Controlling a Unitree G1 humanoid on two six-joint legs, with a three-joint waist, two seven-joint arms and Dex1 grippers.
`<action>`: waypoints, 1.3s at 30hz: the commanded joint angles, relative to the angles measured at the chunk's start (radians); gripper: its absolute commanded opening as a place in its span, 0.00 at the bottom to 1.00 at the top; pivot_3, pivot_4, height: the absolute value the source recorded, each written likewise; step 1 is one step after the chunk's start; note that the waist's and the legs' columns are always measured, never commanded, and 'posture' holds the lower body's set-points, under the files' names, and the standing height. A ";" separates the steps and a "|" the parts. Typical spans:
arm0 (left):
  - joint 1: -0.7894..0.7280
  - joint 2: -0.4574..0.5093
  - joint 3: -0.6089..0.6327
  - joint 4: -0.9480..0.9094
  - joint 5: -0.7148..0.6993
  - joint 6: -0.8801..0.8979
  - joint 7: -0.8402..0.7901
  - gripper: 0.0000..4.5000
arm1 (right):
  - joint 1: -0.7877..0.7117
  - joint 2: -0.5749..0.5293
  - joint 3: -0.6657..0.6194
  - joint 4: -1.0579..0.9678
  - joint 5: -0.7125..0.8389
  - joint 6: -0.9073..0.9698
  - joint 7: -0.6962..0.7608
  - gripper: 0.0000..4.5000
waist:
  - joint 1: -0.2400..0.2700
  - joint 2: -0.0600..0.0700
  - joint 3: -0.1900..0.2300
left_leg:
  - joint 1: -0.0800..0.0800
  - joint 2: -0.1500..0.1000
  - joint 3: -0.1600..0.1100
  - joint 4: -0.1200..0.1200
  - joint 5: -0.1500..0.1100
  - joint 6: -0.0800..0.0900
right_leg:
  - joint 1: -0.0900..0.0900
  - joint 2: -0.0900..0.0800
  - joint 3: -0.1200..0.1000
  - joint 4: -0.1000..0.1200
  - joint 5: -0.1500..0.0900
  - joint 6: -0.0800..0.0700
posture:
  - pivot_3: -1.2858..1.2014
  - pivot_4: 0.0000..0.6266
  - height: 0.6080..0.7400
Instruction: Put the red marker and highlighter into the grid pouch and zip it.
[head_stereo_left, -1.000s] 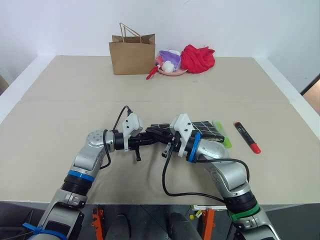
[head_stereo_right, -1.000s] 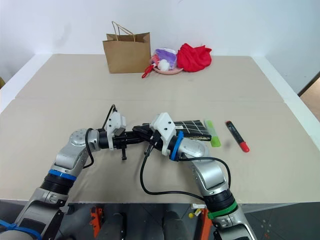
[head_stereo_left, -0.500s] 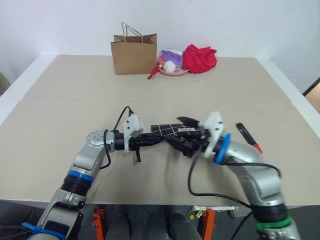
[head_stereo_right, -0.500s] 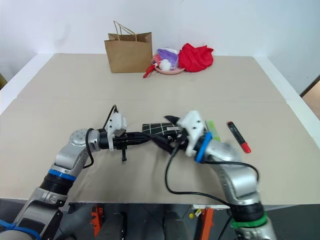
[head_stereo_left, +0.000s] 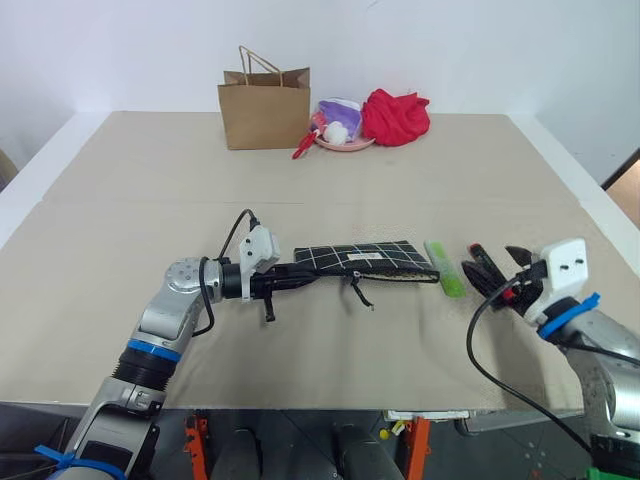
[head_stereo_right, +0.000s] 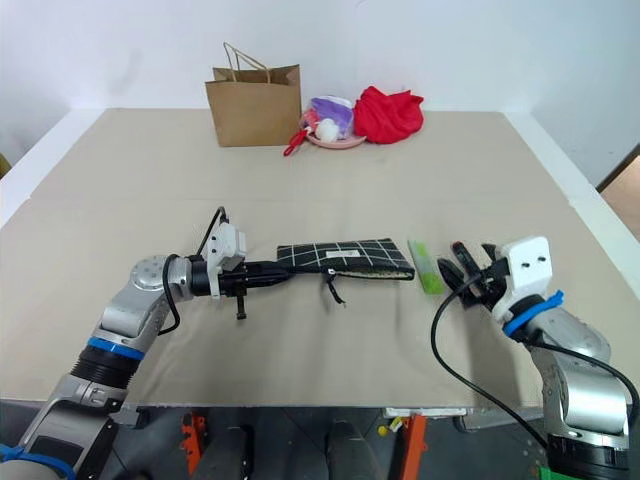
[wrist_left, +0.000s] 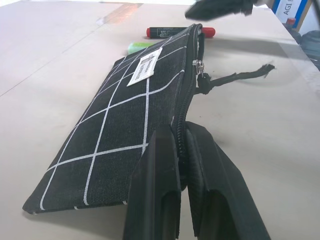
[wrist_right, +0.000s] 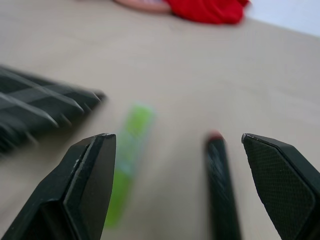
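Grid pouch (head_stereo_left: 366, 259): flat on table (head_stereo_left: 150, 190), its near end clenched between the left gripper's (head_stereo_left: 305, 279) jaws, zipper cord trailing. Right gripper (head_stereo_left: 495, 275): jaws spread wide, grasping nothing. Red marker (wrist_right: 221, 187): on table, ahead between those spread jaws. Highlighter (head_stereo_left: 445, 268): beside it, toward the pouch.

The white and blue box (wrist_left: 299, 9) past the far corner of the worktop carries the dark letters "AGI", with a smaller line beneath that is too small to read. The small white label (wrist_left: 145, 68) sewn on the black grid-lined fabric pouch (wrist_left: 120, 125) bears print too fine to make out.
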 joint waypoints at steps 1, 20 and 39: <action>-0.014 0.007 0.018 -0.021 -0.006 -0.019 -0.007 0.00 | -0.016 0.018 0.004 0.009 -0.020 -0.039 -0.040 0.97 | -0.001 0.000 0.000 | 0.000 0.000 0.000 0.000 0.000 0.000 | 0.000 0.000 0.000 0.000 0.000 0.000 | 0.52 0.24 1.00; -0.009 0.021 0.040 -0.025 -0.009 -0.040 0.014 0.00 | -0.062 0.174 0.108 -0.018 0.022 0.065 -0.140 0.97 | 0.000 0.001 0.001 | 0.000 0.000 0.000 0.000 0.000 0.000 | 0.000 0.000 0.000 0.000 0.000 0.000 | 0.52 0.24 1.00; -0.018 0.017 0.050 -0.032 -0.019 -0.030 0.038 0.00 | -0.047 0.234 0.152 0.006 0.024 0.206 -0.217 0.25 | 0.000 -0.002 -0.002 | 0.001 0.000 0.000 0.000 0.000 0.000 | 0.002 0.000 0.000 0.000 0.000 0.000 | 0.52 0.24 1.00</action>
